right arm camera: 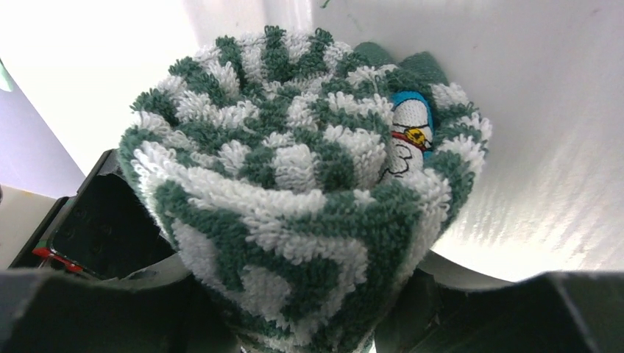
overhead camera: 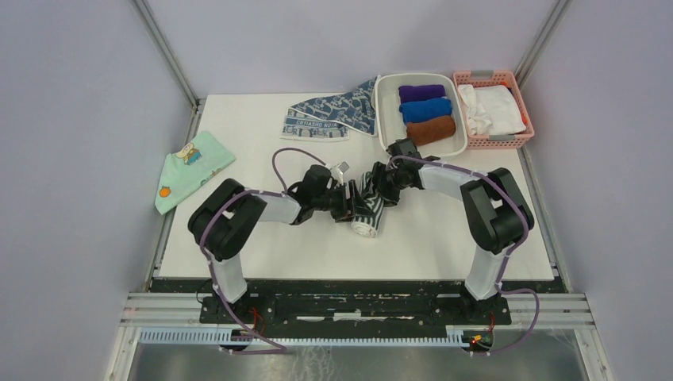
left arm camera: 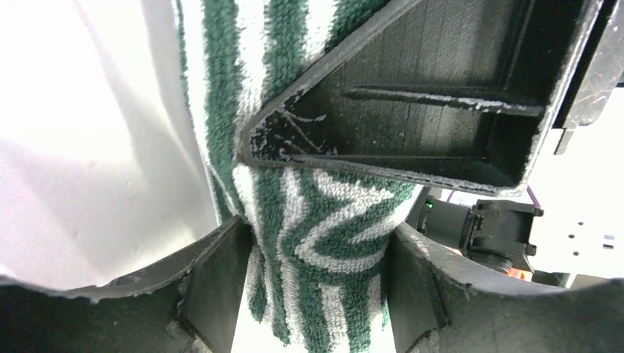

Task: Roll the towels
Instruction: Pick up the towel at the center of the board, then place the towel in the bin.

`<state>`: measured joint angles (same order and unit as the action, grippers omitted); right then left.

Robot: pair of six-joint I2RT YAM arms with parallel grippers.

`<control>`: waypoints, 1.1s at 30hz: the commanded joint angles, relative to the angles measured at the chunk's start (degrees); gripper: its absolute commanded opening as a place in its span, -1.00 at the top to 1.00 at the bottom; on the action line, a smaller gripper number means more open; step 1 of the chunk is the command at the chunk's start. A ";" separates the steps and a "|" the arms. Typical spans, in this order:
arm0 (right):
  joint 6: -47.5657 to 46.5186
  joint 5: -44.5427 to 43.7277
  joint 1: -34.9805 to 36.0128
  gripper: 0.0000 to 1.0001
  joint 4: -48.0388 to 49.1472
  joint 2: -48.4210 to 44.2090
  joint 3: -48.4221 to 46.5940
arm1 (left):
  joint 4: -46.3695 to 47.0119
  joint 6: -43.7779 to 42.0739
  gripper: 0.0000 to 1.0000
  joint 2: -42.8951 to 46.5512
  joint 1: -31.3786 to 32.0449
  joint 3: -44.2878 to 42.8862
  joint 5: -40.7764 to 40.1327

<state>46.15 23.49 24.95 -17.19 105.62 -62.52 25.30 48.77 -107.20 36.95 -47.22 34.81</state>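
The green-and-white striped towel (overhead camera: 367, 208) is a roll at the table's middle. My left gripper (overhead camera: 348, 200) is opening at its left side; in the left wrist view the towel (left arm camera: 324, 228) fills the gap between the fingers (left arm camera: 213, 272). My right gripper (overhead camera: 384, 189) is shut on the roll's far end; the right wrist view looks into the spiral end of the roll (right arm camera: 294, 191), with a small cartoon patch (right arm camera: 406, 140) showing. The blue-grey patterned towel (overhead camera: 337, 113) lies unrolled at the back of the table.
A white bin (overhead camera: 387, 119) at the back right holds purple, blue and brown rolls. A pink basket (overhead camera: 496, 141) with white cloth stands to its right. A mint-green cartoon cloth (overhead camera: 190, 167) lies at the left edge.
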 commanded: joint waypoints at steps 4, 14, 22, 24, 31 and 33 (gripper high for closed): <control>0.82 0.06 -1.52 0.29 -3.37 -6.22 -4.77 | -9.91 -4.18 -0.57 15.52 -1.77 4.59 -11.53; 7.78 -7.25 -11.29 0.31 -3.57 -13.70 -11.48 | -33.95 -16.80 -0.83 39.98 -13.89 -0.48 -23.49; 16.65 -17.86 -19.46 0.31 2.78 -13.05 -13.39 | -45.36 -28.14 -0.89 49.24 -20.65 -4.15 -34.42; 18.78 -20.25 -20.72 0.31 5.72 -11.91 -12.70 | -45.75 -29.57 -0.89 50.34 -21.26 -3.78 -36.80; 24.43 -25.95 -22.36 0.32 13.69 -6.31 -12.41 | -44.52 -30.08 -0.89 51.41 -21.76 -1.47 -38.69; 25.03 -27.37 -22.40 0.32 13.61 -4.70 -13.26 | -44.33 -29.84 -0.89 51.47 -21.80 -1.05 -38.28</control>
<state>66.94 0.75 2.59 -10.28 98.59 -73.45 -19.70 22.06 -56.84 15.49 -48.88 -1.85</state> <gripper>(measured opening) 0.561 0.946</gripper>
